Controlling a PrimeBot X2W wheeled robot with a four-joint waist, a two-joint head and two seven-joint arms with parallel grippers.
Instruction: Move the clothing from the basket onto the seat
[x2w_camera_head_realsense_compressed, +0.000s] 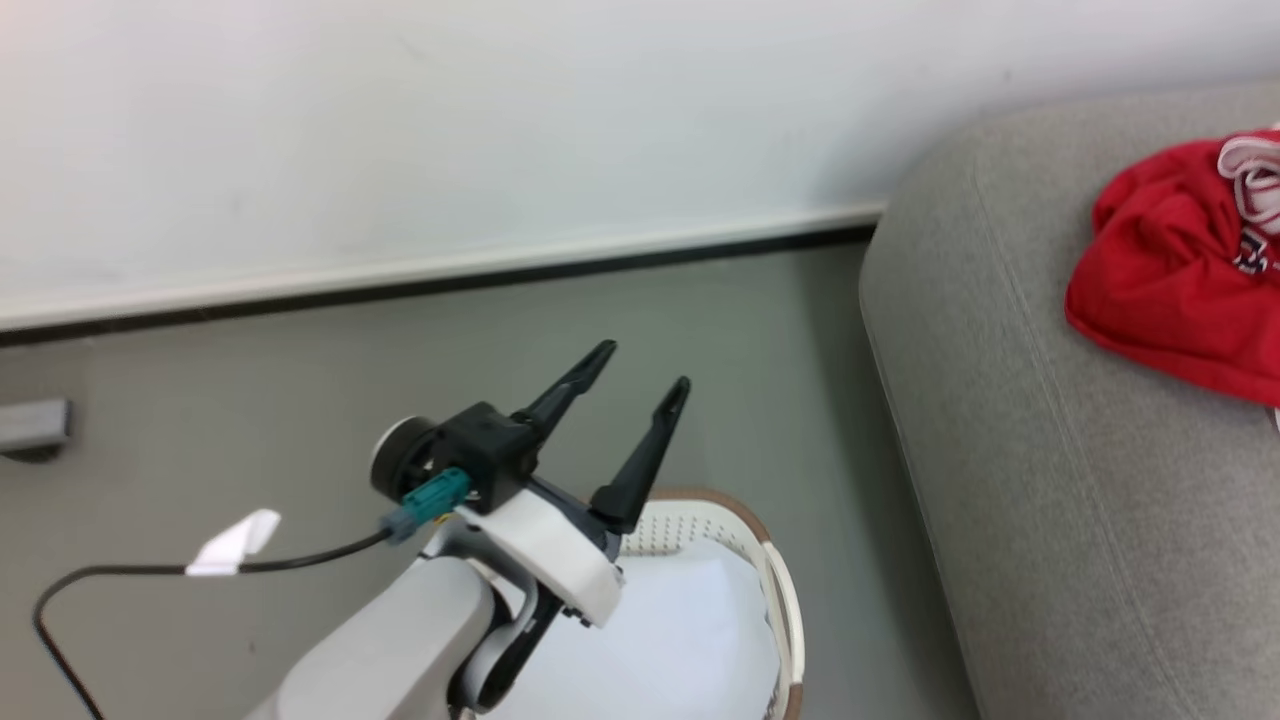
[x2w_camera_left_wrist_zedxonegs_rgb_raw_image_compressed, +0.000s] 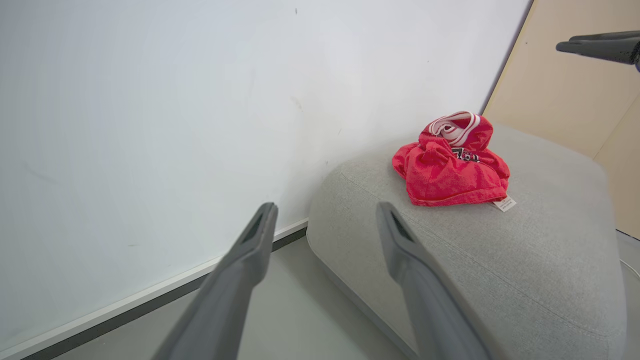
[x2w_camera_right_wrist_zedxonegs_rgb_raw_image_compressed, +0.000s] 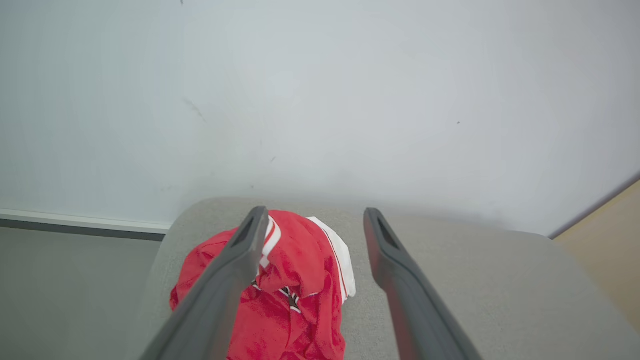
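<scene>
A: Spotting, from the head, the basket (x2w_camera_head_realsense_compressed: 690, 525) below the left jaws, spread and empty, white cloth (x2w_camera_head_realsense_compressed: 690, 630) inside.

B: Seeing, from the wrists, the clothing (x2w_camera_left_wrist_zedxonegs_rgb_raw_image_compressed: 452, 170) heaped on the seat (x2w_camera_left_wrist_zedxonegs_rgb_raw_image_compressed: 500, 260), ahead of the right jaws, likewise spread. Noting grey floor (x2w_camera_head_realsense_compressed: 250, 400), white wall (x2w_camera_head_realsense_compressed: 400, 130) behind.

Legible text: none | clothing (x2w_camera_left_wrist_zedxonegs_rgb_raw_image_compressed: 450, 170): white-and-black lettering, creased, unreadable | white tag (x2w_camera_left_wrist_zedxonegs_rgb_raw_image_compressed: 505, 203) at its edge: print too small | cable flag (x2w_camera_head_realsense_compressed: 235, 540): white, nothing legible

basket (x2w_camera_head_realsense_compressed: 788, 600) half behind arm (x2w_camera_head_realsense_compressed: 400, 640), clothing (x2w_camera_head_realsense_compressed: 1170, 290) cut by right edge, lettering (x2w_camera_head_realsense_compressed: 1252, 255) unreadable
</scene>
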